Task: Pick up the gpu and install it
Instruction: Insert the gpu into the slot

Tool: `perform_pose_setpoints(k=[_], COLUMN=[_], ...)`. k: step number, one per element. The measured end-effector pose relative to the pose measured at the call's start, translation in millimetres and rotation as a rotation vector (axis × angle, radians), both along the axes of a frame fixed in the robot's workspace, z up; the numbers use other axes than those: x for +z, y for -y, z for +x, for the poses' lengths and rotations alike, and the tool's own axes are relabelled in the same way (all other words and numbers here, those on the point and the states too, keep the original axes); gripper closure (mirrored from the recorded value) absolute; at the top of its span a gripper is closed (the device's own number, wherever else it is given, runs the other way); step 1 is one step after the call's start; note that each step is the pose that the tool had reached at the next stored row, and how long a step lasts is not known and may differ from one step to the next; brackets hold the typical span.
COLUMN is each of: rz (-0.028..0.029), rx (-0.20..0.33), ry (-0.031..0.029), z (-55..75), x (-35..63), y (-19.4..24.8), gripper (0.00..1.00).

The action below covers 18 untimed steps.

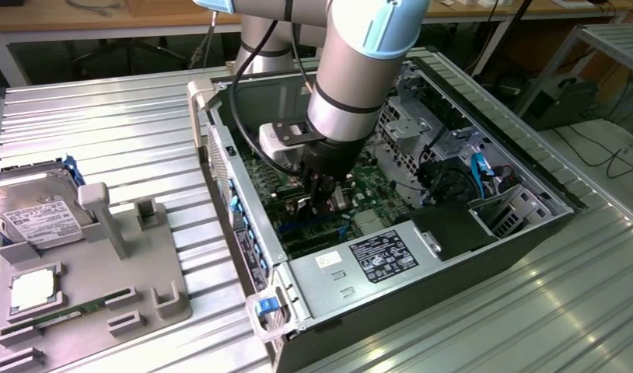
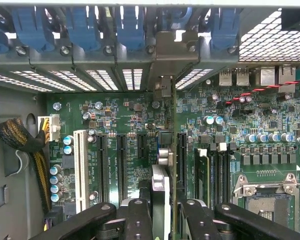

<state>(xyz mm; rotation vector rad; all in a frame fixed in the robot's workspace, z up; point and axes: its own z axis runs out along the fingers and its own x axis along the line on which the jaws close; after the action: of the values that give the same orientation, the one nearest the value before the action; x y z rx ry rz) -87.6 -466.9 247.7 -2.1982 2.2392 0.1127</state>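
Inside the open computer case (image 1: 225, 167), the gripper (image 2: 165, 207) clamps the upright gpu (image 2: 163, 155) over the motherboard (image 2: 130, 117).

Inside the case (image 1: 508, 148), the gpu (image 2: 164, 155) stands edgewise over the motherboard (image 2: 125, 115); the hard drive (image 1: 31, 217) lies outside.

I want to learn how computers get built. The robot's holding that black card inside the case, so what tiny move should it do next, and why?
Probably ease the thin flat black gpu card straight toward the green motherboard. The jaws are shut on the card, held edge-on above the board, its silver metal bracket sits by the case's rear wall, and a long black slot lies close beside its edge.
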Motion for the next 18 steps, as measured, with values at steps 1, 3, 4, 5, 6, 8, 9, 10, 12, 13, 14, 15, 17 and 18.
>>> perform_pose_setpoints(k=[1,3,4,5,6,8,9,10,12,13,14,15,17,18], rz=[-0.0001,-0.0005,-0.0008,-0.0007,-0.0005,-0.0005,-0.0008,-0.0008,-0.0002,-0.0002,0.0000,0.0005,0.0019,0.0000], rx=[0.000,0.000,0.000,0.000,0.001,0.001,0.001,0.001,0.001,0.001,0.001,0.001,0.001,0.001], ry=[-0.0001,-0.0002,-0.0004,-0.0005,-0.0007,-0.0008,-0.0011,-0.0013,-0.0012,-0.0011,-0.0011,-0.0009,0.0001,-0.0009], z=[0.0,0.0,0.0,-0.1,-0.1,-0.1,-0.1,0.0,0.0,0.0,0.0,0.0,0.2,0.1], x=[0.0,-0.8,-1.5,-2.7,-3.7,-4.8,-5.0,-5.2,-5.5,-5.5,-5.5,-4.5,-1.4,0.2], y=[0.0,0.1,0.1,0.1,0.0,0.1,0.1,0.1,0.0,0.0,0.0,0.0,-0.4,-0.3], gripper=[0.72,0.72,0.72,0.72,0.72,0.72,0.72,0.72,0.72,0.72,0.72,0.72,0.72,0.72])
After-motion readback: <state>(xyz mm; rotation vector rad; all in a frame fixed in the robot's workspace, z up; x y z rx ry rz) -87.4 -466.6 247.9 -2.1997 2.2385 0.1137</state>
